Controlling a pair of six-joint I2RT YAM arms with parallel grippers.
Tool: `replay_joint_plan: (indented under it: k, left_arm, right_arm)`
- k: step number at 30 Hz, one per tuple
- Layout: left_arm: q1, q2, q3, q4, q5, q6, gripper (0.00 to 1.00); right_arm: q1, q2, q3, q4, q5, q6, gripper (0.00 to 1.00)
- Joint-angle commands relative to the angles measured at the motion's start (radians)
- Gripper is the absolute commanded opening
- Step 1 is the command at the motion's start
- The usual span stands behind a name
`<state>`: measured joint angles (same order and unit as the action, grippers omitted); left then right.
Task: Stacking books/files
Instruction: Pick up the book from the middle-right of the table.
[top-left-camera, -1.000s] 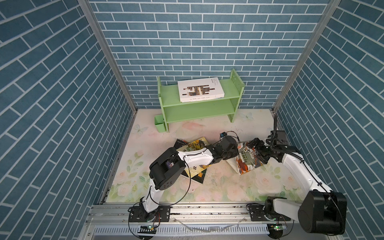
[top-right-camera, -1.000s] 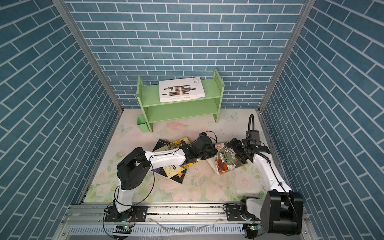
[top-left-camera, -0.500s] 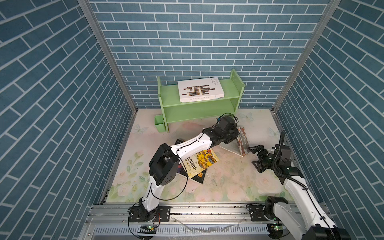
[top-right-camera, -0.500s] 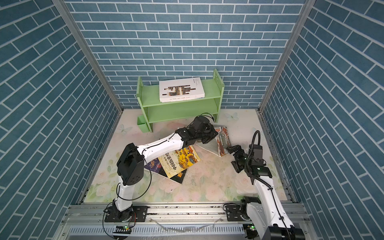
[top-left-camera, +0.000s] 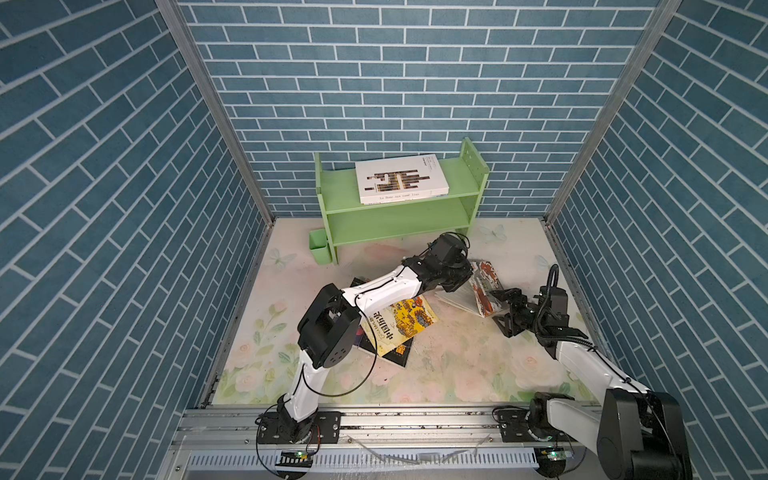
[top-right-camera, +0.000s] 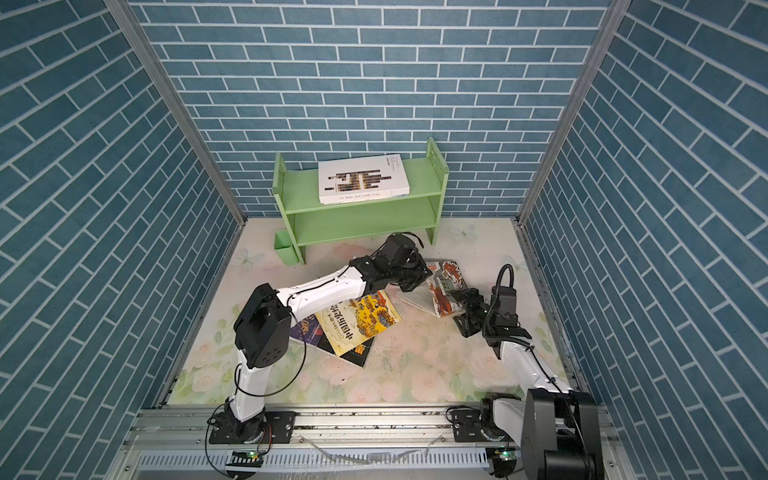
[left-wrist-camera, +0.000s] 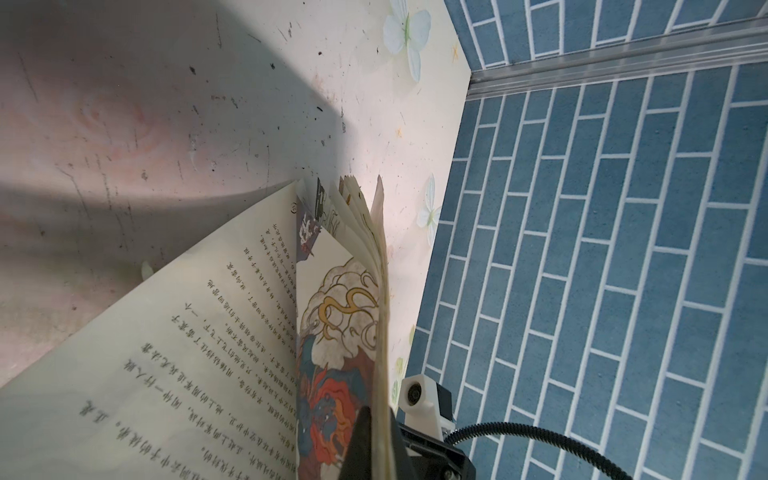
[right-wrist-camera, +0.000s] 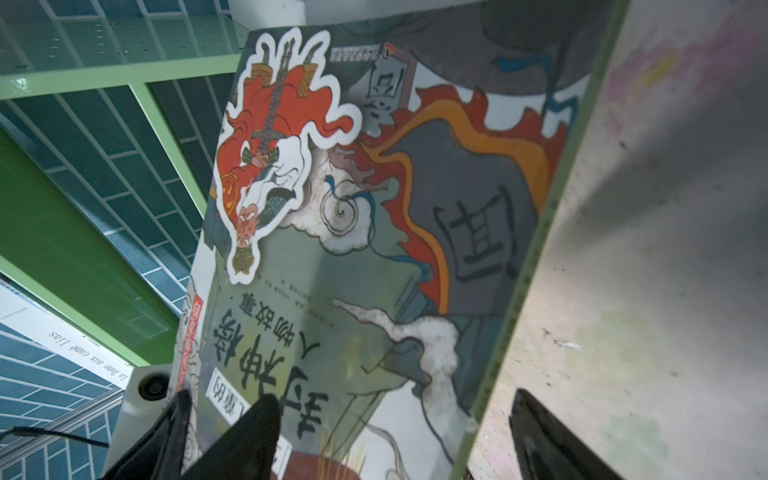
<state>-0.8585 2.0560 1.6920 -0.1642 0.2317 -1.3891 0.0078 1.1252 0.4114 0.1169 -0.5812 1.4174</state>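
Left wrist view: left gripper (left-wrist-camera: 374, 432) clamps the red-green beast book (left-wrist-camera: 332, 332), pages fanned. It stands on edge on the bench (top-left-camera: 436, 365), right of centre, long axis running from the shelf (top-left-camera: 332, 195) toward the front. The right gripper (right-wrist-camera: 392, 399) gapes astride its corner.

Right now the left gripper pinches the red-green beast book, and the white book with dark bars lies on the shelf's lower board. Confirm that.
No. The white book lies on the top board of the shelf, as both top views show; the left gripper does pinch the red-green beast book.
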Motion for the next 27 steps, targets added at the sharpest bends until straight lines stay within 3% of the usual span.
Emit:
replay_joint_plan:
  k: [1,10,16,19,22,27]
  left_arm:
    - [0.010,0.006,-0.020,0.046,0.036,-0.041,0.04]
    - [0.012,-0.025,-0.122,-0.038,0.048,-0.013,0.09]
    - [0.015,-0.088,-0.225,-0.161,-0.081,0.126,0.33]
    - [0.021,-0.101,-0.235,-0.221,-0.105,0.182,0.69]
    - [0.019,-0.143,-0.244,-0.283,-0.164,0.210,0.98]
    - [0.026,-0.272,-0.390,-0.106,-0.098,0.101,1.00]
  right_arm:
    - [0.010,0.035,-0.035,0.129,-0.001,0.095,0.82]
    - [0.020,0.162,-0.008,0.281,0.022,0.119,0.54]
    - [0.021,0.173,-0.023,0.286,0.040,0.114,0.30]
    - [0.021,0.164,-0.028,0.269,0.041,0.107,0.15]
    - [0.021,0.137,-0.012,0.198,0.047,0.080,0.04]
    - [0.021,0.054,0.057,0.088,0.078,0.034,0.01]
